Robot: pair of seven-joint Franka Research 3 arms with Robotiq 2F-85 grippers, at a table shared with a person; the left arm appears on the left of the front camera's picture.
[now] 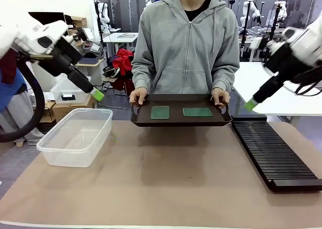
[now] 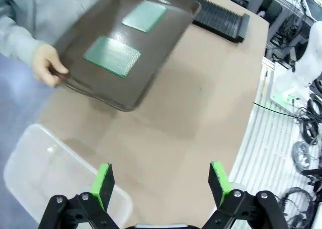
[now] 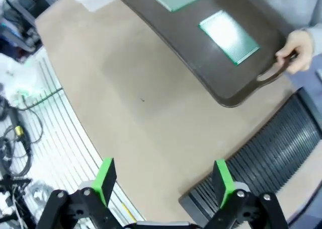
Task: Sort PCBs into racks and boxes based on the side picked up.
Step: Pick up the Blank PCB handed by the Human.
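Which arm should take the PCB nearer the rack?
Right. The right pincer, open, hangs just off that end of the tray, near that PCB; the left pincer is by the tub, beyond the other PCB.

Spread pincer over table, hand holding tray, two PCBs

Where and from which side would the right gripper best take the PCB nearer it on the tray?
Probably from above, pinching two opposite edges of the right-hand PCB: it lies flat on the tray, whose raised rim blocks a sideways approach.

Rack near corner cut by right edge; tub cropped top-left.
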